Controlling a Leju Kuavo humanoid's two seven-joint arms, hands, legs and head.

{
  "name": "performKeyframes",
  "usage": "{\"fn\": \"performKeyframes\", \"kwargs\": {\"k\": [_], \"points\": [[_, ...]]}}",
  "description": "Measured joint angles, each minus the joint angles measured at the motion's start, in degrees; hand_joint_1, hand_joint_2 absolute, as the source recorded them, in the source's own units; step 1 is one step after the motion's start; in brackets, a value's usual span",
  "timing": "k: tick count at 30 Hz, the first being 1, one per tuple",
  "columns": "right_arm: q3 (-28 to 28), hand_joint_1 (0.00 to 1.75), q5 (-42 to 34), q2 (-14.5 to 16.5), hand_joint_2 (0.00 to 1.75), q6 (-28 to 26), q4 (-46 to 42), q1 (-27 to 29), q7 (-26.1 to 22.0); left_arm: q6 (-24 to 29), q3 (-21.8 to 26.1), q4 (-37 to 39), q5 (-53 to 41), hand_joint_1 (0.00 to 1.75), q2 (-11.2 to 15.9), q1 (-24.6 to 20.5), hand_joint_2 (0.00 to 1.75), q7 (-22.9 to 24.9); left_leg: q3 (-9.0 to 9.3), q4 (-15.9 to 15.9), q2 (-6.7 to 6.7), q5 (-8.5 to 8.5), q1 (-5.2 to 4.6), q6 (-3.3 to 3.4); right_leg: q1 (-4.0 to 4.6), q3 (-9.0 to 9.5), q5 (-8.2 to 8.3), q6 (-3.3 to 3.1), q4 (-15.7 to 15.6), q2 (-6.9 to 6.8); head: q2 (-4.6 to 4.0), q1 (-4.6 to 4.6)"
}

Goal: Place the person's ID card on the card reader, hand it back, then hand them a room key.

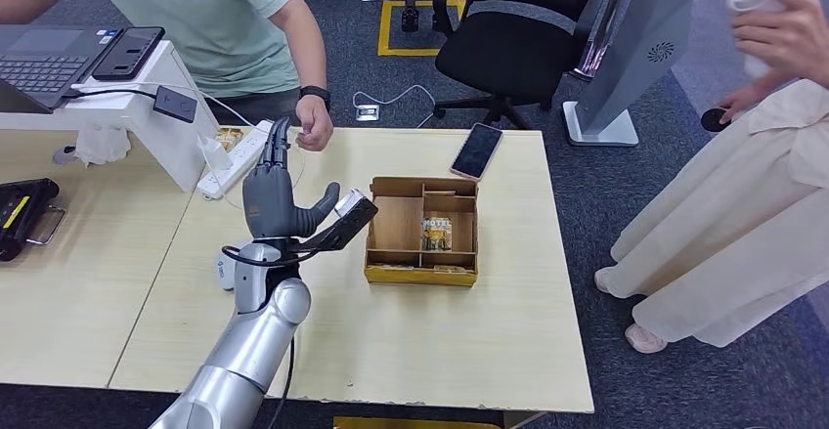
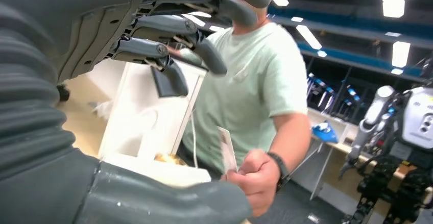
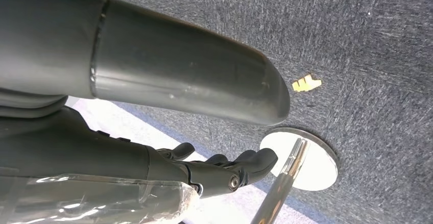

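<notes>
Silver-armed, the left hand point(image 1: 277, 202) is reaching up left of centre in the head view, fingers spread and holding nothing. Just above it, the person's hand point(image 1: 314, 124) is pinching the ID card point(image 2: 226, 149). The right hand point(image 3: 224, 170) is hanging over carpet, fingers loosely curled and holding nothing.

We could read just one word: "HOTEL", printed on the small yellow-and-dark card point(image 1: 436, 233) lying in a middle compartment of the cardboard tray point(image 1: 396, 275) on the table, seen from the head view. Smaller print under it was too blurred to make out. The grey monitor back point(image 1: 646, 38) bore a round swirl logo point(image 1: 661, 52), but no letters we could read. The card point(image 2: 226, 150) in the person's hand, left wrist view, showed no legible txt.
</notes>
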Motion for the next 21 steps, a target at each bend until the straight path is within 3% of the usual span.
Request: {"fn": "performKeyframes", "kwargs": {"k": [2,21], "points": [[0.01,0.00,0.00,0.00,0.00,0.00,0.01,0.00,-0.02,0.01,0.44,-1.02,-1.24,0.00,-0.05,0.53,1.75,-0.88,0.00,0.00,0.00,0.00,0.00,0.00,0.00,0.00,0.00,0.00,0.00,0.00,0.00,-0.01],[0.14,0.00,-0.92,0.00,0.00,0.00,0.15,0.04,-0.72,0.10,4.54,-10.72,-3.93,0.00,-0.29,7.24,1.75,-5.89,-0.02,-0.01,0.00,0.00,0.00,0.00,0.00,0.00,-0.01,0.00,0.00,-0.01,0.00,0.00]]}}
